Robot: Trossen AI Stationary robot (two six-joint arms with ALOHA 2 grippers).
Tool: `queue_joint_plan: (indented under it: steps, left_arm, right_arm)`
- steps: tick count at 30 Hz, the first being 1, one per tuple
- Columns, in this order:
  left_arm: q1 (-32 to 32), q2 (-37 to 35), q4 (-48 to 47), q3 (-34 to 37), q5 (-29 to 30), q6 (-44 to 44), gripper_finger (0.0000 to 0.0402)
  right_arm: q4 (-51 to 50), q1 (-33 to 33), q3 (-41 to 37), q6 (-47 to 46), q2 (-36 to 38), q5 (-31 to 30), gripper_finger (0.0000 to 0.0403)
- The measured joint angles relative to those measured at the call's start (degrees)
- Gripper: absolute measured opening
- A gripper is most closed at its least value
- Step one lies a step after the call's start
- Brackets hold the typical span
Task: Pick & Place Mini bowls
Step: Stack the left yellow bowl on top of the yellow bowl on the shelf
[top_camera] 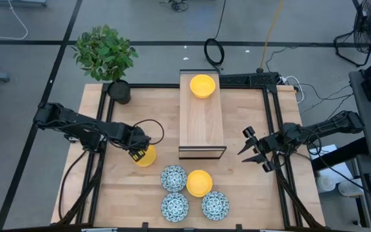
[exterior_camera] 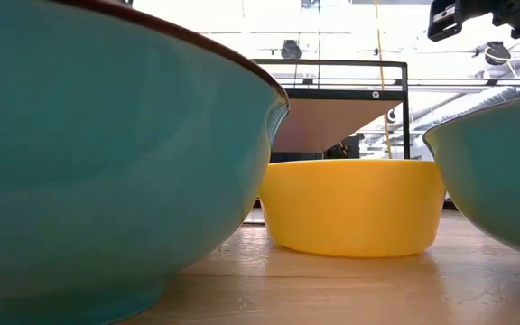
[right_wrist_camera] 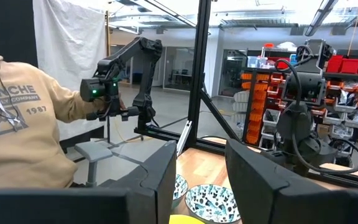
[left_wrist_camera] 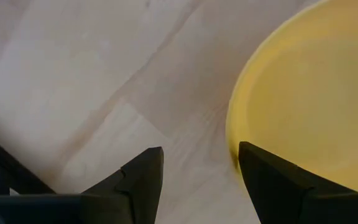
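The left gripper (left_wrist_camera: 201, 180) hangs open astride the near rim of a yellow bowl (top_camera: 146, 156) left of the box (top_camera: 201, 132), while the right gripper (top_camera: 253, 149) waits open; closing off-centre could tip or skid the bowl away.

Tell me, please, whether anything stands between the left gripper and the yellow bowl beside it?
Nothing visible does: the left gripper is open, its fingers straddling the rim of the yellow bowl, with only bare wooden table around.
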State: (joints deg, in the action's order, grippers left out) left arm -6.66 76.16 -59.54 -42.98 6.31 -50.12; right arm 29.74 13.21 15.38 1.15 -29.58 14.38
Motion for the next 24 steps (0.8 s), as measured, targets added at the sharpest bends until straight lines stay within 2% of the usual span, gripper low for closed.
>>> queue_joint_plan:
  steps: [9, 24]
  left_arm:
    - [0.0, 0.0, 6.8, 0.0, -1.3, 3.5, 0.0214]
    - [0.0, 0.0, 7.1, 1.7, -1.3, 3.3, 0.0214]
  right_arm:
    - [0.0, 0.0, 0.0, 0.0, 0.0, -2.5, 0.0125]
    - [0.0, 0.0, 0.0, -0.4, 0.0, -2.4, 0.0125]
